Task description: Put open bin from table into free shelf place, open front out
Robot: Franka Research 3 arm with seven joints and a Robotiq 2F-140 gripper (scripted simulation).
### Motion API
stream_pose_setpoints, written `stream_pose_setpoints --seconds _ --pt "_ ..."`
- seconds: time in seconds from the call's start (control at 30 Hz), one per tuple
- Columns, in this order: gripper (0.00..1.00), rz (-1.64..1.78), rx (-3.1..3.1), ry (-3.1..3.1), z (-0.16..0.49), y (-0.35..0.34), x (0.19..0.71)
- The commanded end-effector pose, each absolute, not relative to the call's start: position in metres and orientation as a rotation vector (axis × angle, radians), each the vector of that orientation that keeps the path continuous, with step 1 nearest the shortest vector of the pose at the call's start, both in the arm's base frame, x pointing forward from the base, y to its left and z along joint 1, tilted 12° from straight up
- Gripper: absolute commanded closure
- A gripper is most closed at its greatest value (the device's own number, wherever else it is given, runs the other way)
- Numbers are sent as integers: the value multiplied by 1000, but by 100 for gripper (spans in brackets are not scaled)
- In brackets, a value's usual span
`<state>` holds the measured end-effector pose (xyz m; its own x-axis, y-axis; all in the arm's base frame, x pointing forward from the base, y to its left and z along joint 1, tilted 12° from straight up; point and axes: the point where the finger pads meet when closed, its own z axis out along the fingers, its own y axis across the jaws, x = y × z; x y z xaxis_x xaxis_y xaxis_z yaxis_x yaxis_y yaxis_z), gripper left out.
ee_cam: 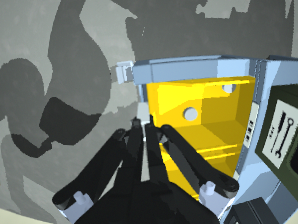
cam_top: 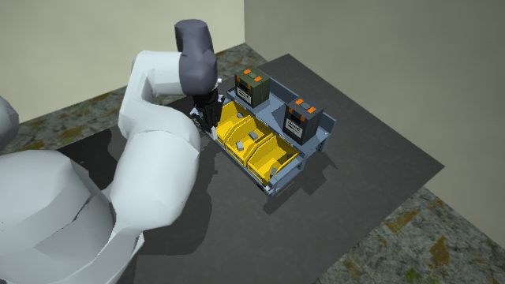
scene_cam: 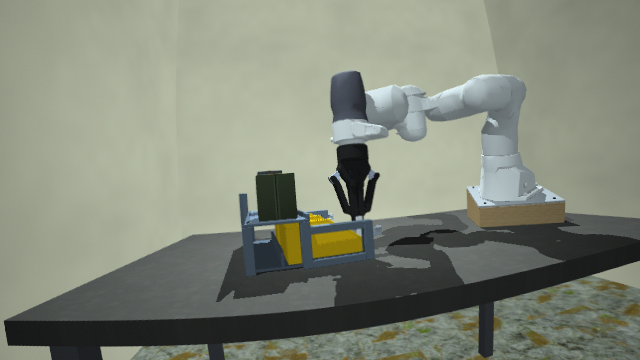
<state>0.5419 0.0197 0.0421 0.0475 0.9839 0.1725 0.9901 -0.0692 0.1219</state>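
Bright yellow all over, with high side walls and a low, open front: the open bin [cam_top: 228, 123] [scene_cam: 335, 244] [ee_cam: 220, 132], now in the row on the blue-grey shelf [cam_top: 286, 181] [scene_cam: 306, 245] [ee_cam: 195, 71], at the end by the green case [cam_top: 262, 92] [scene_cam: 276, 196] [ee_cam: 276, 135]. Inside, two round grey parts [ee_cam: 190, 114] in the wrist view. Together, just beside its front, the fingers [cam_top: 214, 133] [scene_cam: 359, 225]; contact there, hard to tell. Looks roughly level, open front outward.

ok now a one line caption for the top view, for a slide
Black two-finger gripper, closed, at the front of three yellow open bins in a row on a blue-grey metal shelf
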Motion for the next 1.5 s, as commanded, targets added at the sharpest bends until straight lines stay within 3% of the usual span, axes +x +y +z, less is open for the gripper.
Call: stream_pose_setpoints --seconds 0.0,1.47 --pt "100 -327 -2247 -2129 44 20 542" --pt "100 -327 -2247 -2129 60 18 520"
